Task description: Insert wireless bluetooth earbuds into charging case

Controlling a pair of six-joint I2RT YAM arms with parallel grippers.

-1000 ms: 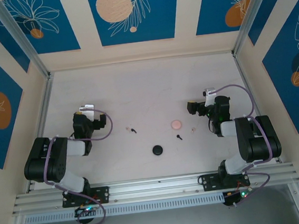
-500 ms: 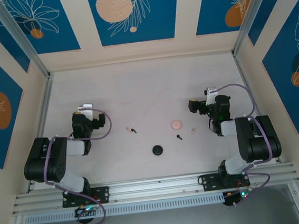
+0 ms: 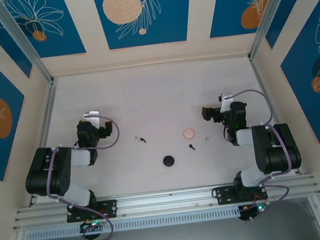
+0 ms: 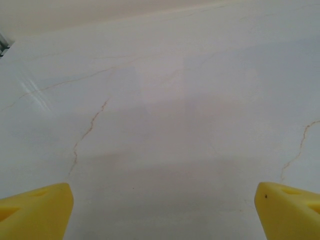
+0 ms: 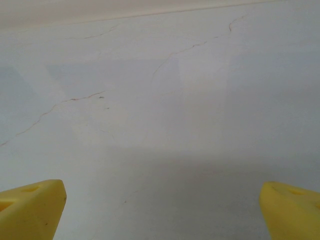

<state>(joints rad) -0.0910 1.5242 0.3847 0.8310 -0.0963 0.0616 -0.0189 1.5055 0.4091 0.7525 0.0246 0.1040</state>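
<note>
Black disc (image 3: 168,160) sits nearest on the tabletop (image 3: 146,93). An earbud (image 3: 191,147) lies just in front of the pink case (image 3: 188,133), other earbud (image 3: 143,139) well left of both. Farther back, left end effector (image 4: 162,207) and right end effector (image 5: 162,207) hover, fingers wide apart, empty.

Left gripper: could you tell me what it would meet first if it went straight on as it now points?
The way looks free: the open left gripper faces bare table, with the pale back wall the first thing beyond, though depth is unclear.
</note>
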